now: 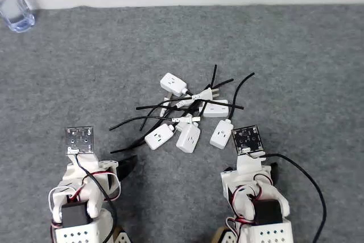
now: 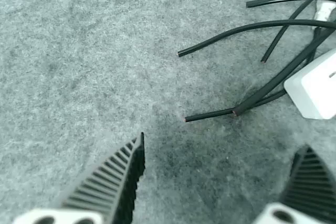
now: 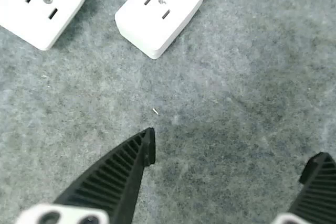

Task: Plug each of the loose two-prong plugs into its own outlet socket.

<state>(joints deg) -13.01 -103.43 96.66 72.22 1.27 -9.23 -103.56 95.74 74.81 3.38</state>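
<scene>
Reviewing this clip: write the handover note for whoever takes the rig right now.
Left pincer: open, empty, over bare grey mat beside loose black cords.
Right pincer: open, empty, just short of two outlet sockets lying face up with empty slots.
Things: the sockets, white plugs and cords lie tangled in one pile mid-table.
Done: no plug clearly seated.
Left: apparently every plug; untangle, then pair each with a socket.

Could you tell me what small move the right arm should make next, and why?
Probably ease the right gripper forward toward the nearest outlet socket: it is open over bare mat, holding nothing, and the socket lies just ahead, face up.
</scene>
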